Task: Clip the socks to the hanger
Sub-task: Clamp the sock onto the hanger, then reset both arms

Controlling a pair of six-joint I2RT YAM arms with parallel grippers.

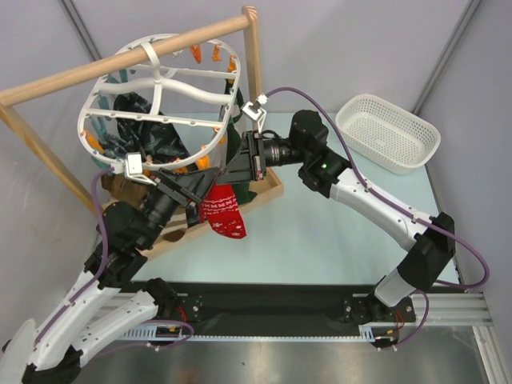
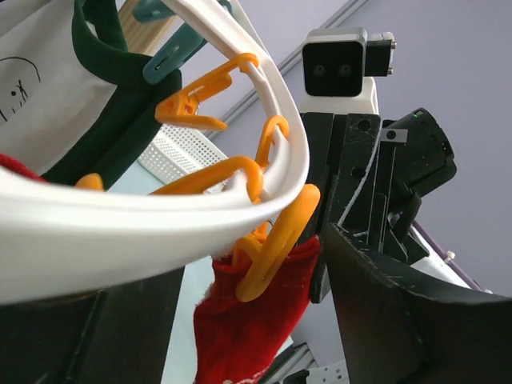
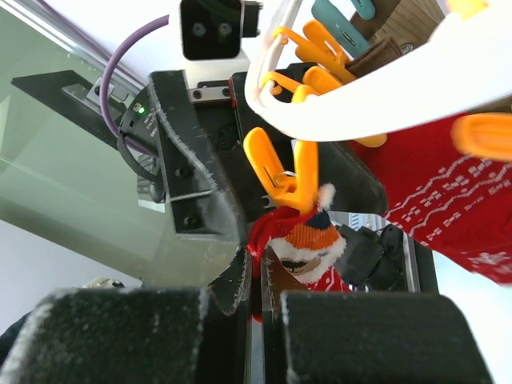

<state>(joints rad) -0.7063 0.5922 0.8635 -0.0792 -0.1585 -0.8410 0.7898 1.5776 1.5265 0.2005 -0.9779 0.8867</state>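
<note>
R fingers (image 3: 360, 336) pinch red sock (image 3: 432, 208) w/ white specks at orange clip (image 3: 276, 188); L fingers (image 2: 400, 320) apart, hanger (image 2: 120, 232) between.

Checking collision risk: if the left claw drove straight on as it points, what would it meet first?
Probably the white plastic lattice hanger's rim, which crosses between the open left claw. The orange plastic clip on the red fabric sock hangs close by, and depth is unclear.

The hanger (image 1: 186, 88) hangs from the rack (image 1: 48, 86) at the far left of the tabletop (image 1: 320, 232). A sock (image 1: 226, 212) hangs from a clip (image 3: 282, 172) under the hanger's near right edge. Other socks (image 1: 148, 132) hang under its middle. The basket (image 1: 388, 132) sits at the far right, well apart.
</note>
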